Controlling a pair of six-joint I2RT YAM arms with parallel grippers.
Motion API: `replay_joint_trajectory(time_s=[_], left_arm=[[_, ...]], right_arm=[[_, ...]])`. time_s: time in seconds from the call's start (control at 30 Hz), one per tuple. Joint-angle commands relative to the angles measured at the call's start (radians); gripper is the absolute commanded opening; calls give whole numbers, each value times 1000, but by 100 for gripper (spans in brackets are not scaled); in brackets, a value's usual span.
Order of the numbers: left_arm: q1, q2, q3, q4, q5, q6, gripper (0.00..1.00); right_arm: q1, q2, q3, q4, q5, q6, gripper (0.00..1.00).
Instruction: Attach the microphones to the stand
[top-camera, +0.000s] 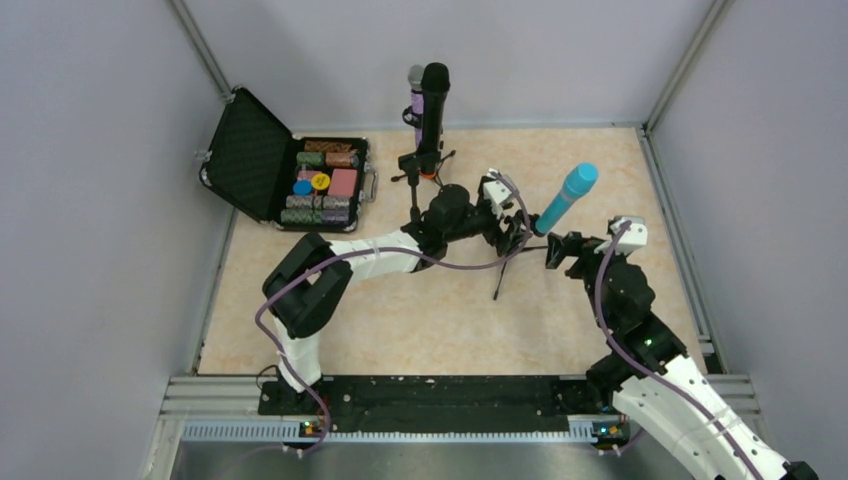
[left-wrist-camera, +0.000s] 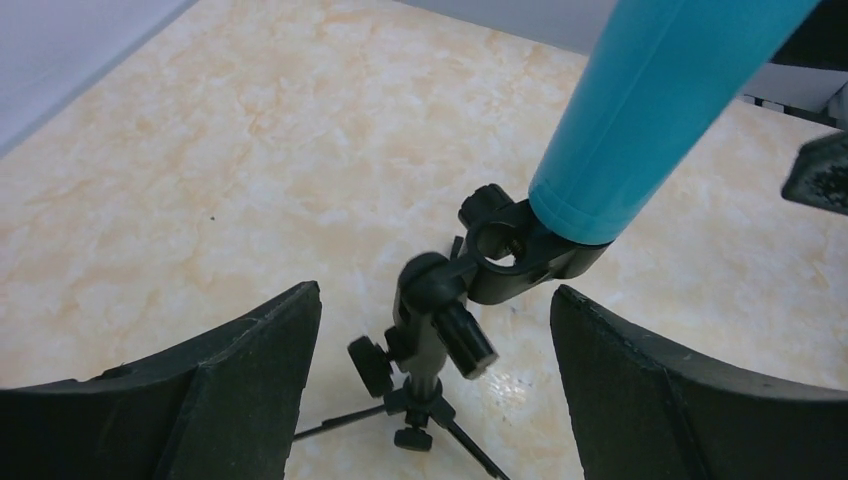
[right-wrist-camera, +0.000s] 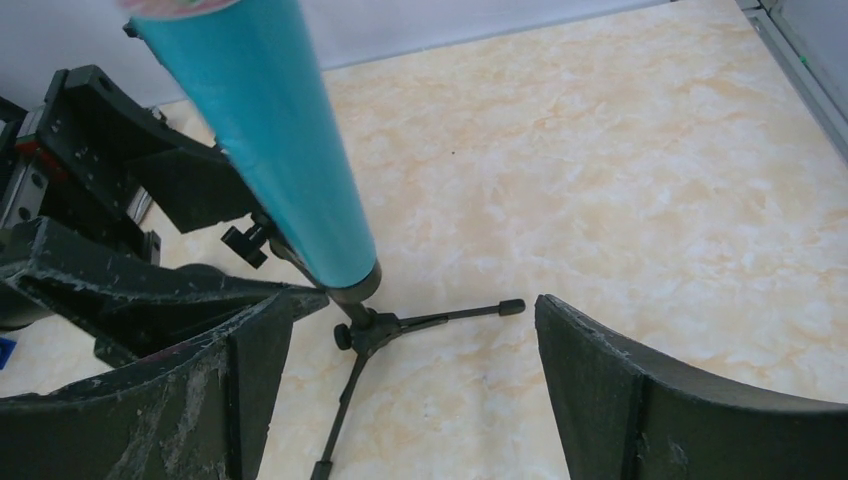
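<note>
Three microphones are counted: a purple microphone (top-camera: 415, 95) and a black microphone (top-camera: 434, 100) just right of the one open case (top-camera: 250, 155), and a blue microphone (top-camera: 565, 200) farther right. Two stands are made out, the back stand (top-camera: 428, 160) and the front stand (left-wrist-camera: 425, 350). Two hands are tallied: left hand (top-camera: 515, 235), right hand (top-camera: 558, 250).

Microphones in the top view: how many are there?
3: purple mic and black mic upright, side by side at the far edge; blue mic tilted on the middle stand.
</note>
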Motion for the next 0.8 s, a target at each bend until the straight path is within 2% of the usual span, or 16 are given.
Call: replay_joint_trajectory(time_s=[0.0,0.2,0.4,0.53,0.63,0.77], left_arm=[[8,47,89,34,6,60,88],[14,89,115,52,18,59,81],[16,89,114,63,73,61,48],[17,73,96,88,117,44,33],[18,59,80,120,152,41,28],[17,38,70,142,181,37,8]], right_arm=[[7,-8,64,-41,-12,16,88],[7,-8,70,-57,-14,22,87],[7,-7,56,-58,-20,31,87],[7,-4,40,-52,-18,36,87],[7,-3,12,-29,-29,34,87],[7,-3,-30,4,-67,31,87]])
